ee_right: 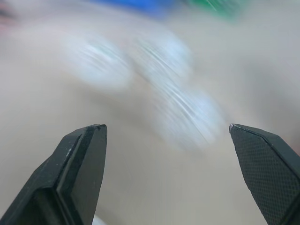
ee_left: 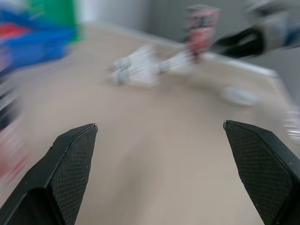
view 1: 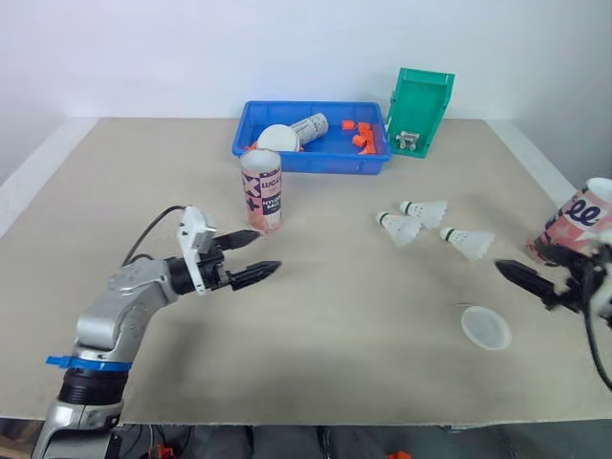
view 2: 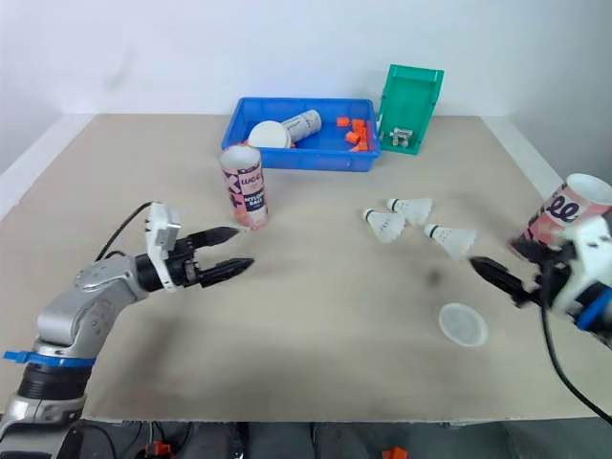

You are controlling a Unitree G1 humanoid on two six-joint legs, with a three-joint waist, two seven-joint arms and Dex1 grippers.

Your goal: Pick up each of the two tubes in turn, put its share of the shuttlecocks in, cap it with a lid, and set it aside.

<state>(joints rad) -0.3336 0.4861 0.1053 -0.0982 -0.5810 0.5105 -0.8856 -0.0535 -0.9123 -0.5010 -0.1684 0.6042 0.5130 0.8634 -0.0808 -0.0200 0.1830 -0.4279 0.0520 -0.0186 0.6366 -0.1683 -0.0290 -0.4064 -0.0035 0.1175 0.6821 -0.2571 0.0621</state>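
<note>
A pink patterned tube stands upright in front of the blue bin. My left gripper hovers open just in front of it and below its base, fingers pointing right, with nothing between them. A second pink tube stands at the table's right edge with its mouth open upward. Beside its base, my right gripper is open, pointing left toward three white shuttlecocks lying mid-table. A clear round lid lies flat in front of them. In the right wrist view the shuttlecocks lie blurred ahead of the open fingers.
A blue bin at the back holds a white lid, a lying tube-like can and orange pieces. A green bin stands tilted to its right. The table's right edge is close to the right tube.
</note>
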